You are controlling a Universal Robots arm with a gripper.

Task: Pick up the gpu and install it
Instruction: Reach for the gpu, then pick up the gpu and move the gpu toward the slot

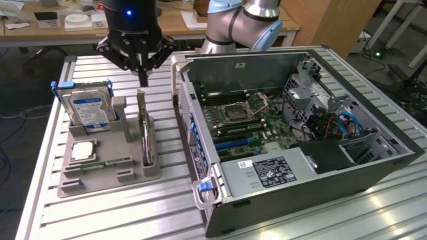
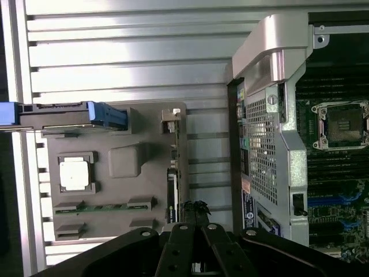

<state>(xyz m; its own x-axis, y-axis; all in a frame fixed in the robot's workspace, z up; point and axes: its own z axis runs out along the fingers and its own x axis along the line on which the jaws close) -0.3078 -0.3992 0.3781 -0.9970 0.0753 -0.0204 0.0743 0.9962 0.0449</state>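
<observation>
gpu (image 1: 143,125) is standing on its edge in a slot of the grey holder (image 1: 100,175) on the table (image 1: 100,212), between the blue-labelled hard drive (image 1: 90,110) and the open pc case (image 1: 233,65); pincer (image 1: 142,79) hangs just above the card's top edge; fingers pinched fully together, gripping nothing

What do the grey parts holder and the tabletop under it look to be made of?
Grey holder: likely moulded or printed plastic, matte, uniform grey, rounded blocky slots. Tabletop: seems to be aluminium profile, brushed silver with parallel grooves and soft reflections.
</observation>
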